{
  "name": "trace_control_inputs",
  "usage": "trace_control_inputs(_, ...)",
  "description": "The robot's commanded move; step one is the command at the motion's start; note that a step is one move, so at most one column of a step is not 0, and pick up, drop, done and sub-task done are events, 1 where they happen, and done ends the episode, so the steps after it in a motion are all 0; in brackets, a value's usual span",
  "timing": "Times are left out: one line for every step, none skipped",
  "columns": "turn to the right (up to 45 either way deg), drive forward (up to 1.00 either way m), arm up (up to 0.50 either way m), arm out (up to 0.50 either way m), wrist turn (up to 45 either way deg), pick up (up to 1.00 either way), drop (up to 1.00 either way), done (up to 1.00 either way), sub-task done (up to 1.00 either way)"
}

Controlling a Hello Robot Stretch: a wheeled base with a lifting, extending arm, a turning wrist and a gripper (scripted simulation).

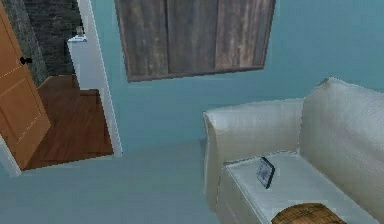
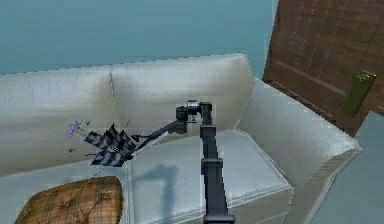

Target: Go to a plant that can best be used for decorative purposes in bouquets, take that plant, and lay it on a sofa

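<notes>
A small plant (image 2: pixel 106 145) with purple flowers and a dark striped pot lies tilted at the seam between the seat and backrest of a cream sofa (image 2: pixel 180 85). My arm reaches out over the seat, and the gripper (image 2: pixel 137 144) has its thin fingers (image 2: pixel 158 134) ending right at the plant. I cannot tell whether the gripper holds it or whether it rests on the cushion. The same sofa (image 1: pixel 345 125) fills the forward view's right.
A brown patterned cushion (image 2: pixel 70 200) lies on the seat, seen again (image 1: pixel 310 213) beside a small dark framed object (image 1: pixel 266 171). A wooden shuttered window (image 1: pixel 195 35) is on the teal wall. An orange door (image 1: pixel 18 95) stands ajar at left. A brown wooden panel (image 2: pixel 325 55) rises beyond the sofa's arm.
</notes>
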Motion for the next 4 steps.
trace_control_inputs(0.0, 0.0, -0.32, 0.0, 0.0, 0.0, 0.0, 0.0, 0.0)
trace_control_inputs(0.0, 0.0, 0.0, 0.0, 0.0, 0.0, 1.0, 0.0, 0.0)
trace_control_inputs(0.0, 0.0, 0.1, 0.0, 0.0, 0.0, 0.0, 0.0, 0.0)
trace_control_inputs(0.0, 0.0, 0.0, -0.08, 0.0, 0.0, 0.0, 0.0, 0.0)
